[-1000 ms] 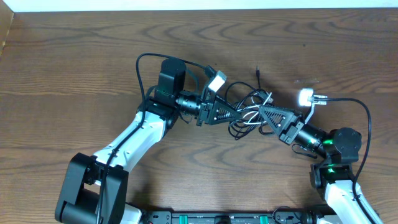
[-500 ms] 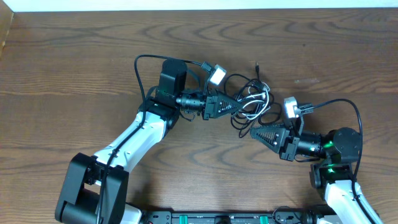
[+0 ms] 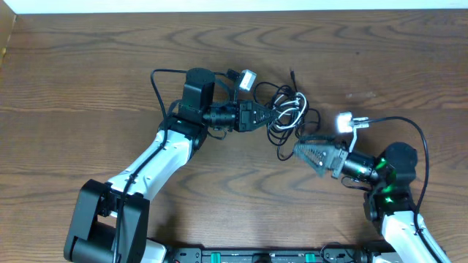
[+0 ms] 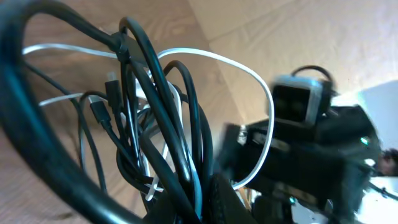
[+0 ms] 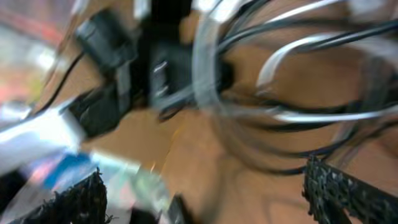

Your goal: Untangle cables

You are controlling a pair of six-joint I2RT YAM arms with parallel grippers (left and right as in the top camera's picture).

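Dark wood-grain table [image 3: 88,66], pale strip [image 3: 219,6] along far edge.

Overhead cam: high up, straight down on whole table [image 3: 88,58]. 2 wrist cams: v. close on cables [image 3: 289,117], facing each other. All 3 share the tangle, mid-frame overhead

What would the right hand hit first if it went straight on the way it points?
Most likely the cables: the tangle's lower black loop lies just ahead of the open right hand. Height is hard to judge, so it might pass over.
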